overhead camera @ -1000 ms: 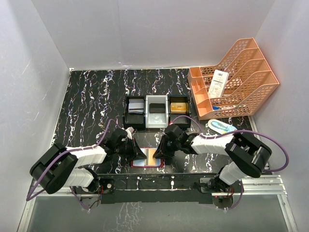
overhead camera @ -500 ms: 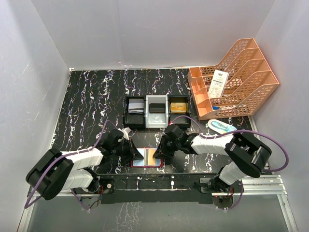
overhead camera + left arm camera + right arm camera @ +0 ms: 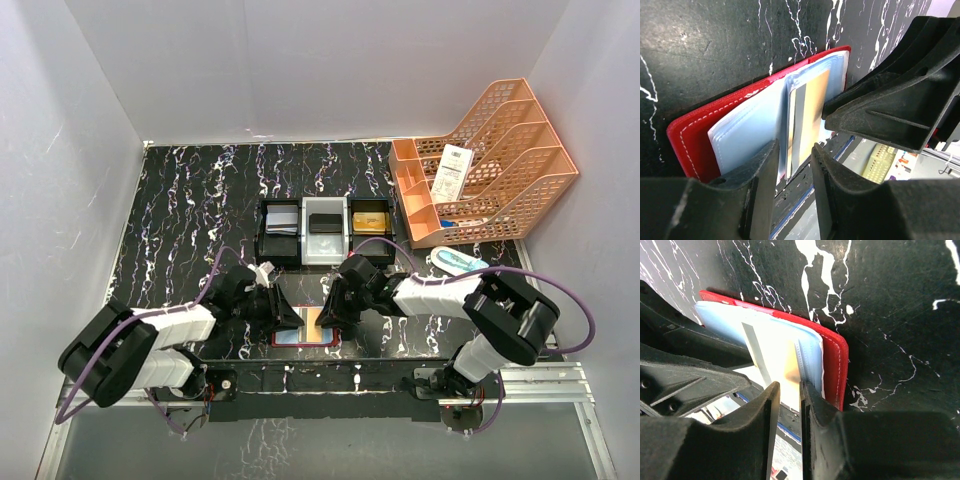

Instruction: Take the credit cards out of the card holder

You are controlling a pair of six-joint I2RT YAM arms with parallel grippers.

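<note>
The dark-red card holder (image 3: 305,340) lies open at the table's near edge, with light-blue sleeves inside. An orange-gold credit card (image 3: 312,322) with a silver stripe lies nearly flat in the sleeve at its middle. The card also shows in the left wrist view (image 3: 810,115) and the right wrist view (image 3: 785,360). My left gripper (image 3: 288,318) is at the holder's left side, its jaws slightly apart astride the card's near edge (image 3: 795,150). My right gripper (image 3: 326,312) is at the right side, its jaws narrowly apart around the card's edge (image 3: 788,387), one finger against the sleeves. The red cover shows in both wrist views (image 3: 695,135) (image 3: 832,355).
A black-and-white three-compartment tray (image 3: 303,203) with cards stands behind the grippers. An orange mesh file rack (image 3: 490,160) stands at the back right. A white-and-blue object (image 3: 458,262) lies in front of it. The card holder lies right at the table's near edge.
The left arm has shifted slightly. Both grippers stay at the card holder, and the card lies in the same place.
</note>
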